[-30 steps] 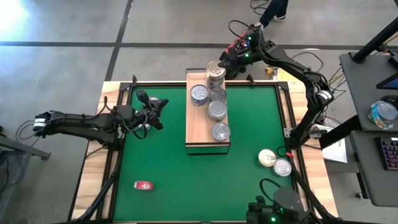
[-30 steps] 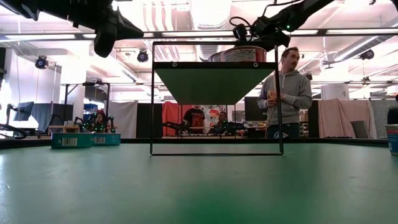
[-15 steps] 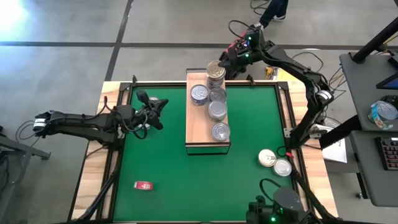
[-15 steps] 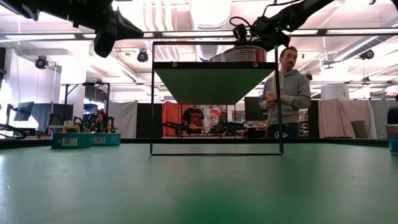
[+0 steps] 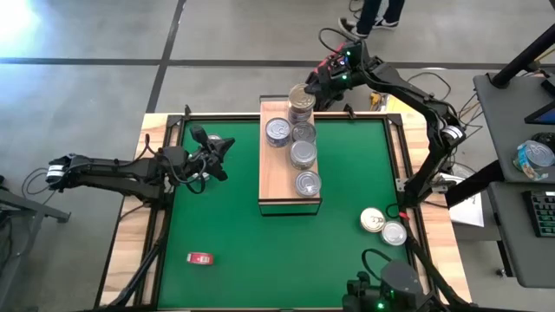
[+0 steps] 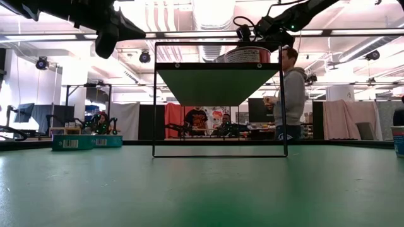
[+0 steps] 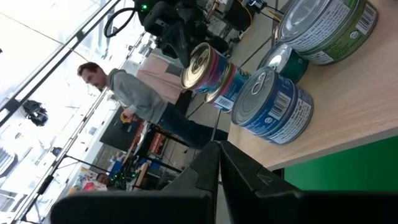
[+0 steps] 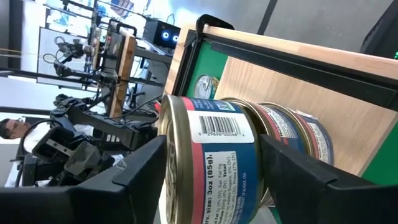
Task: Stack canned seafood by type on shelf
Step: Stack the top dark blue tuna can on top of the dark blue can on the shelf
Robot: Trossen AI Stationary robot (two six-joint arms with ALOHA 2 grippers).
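Observation:
The light-wood shelf point(image 5: 276, 186) stands on the green mat and carries several tins of canned seafood. At its far end a gold-lidded tin point(image 5: 300, 94) tops a short stack point(image 7: 214, 73). My right gripper point(image 5: 312, 87) is open at this top tin point(image 8: 211, 168), one finger on each side of it; I cannot tell whether they touch it. The tin rests by its base on the tin below. My left gripper point(image 5: 224, 146) hangs shut and holding nothing over the mat, left of the shelf. Two more tins point(image 5: 373, 219) point(image 5: 394, 233) lie on the mat at the near right.
A small red flat object point(image 5: 200, 257) lies on the mat at the near left. Single tins point(image 5: 277, 130) point(image 5: 308, 183) stand along the shelf's right side, and one stands on its left half near the far end. A person point(image 6: 291, 94) stands in the room beyond the table's far edge.
Both arms have kept still. The person beyond the far edge has turned sideways.

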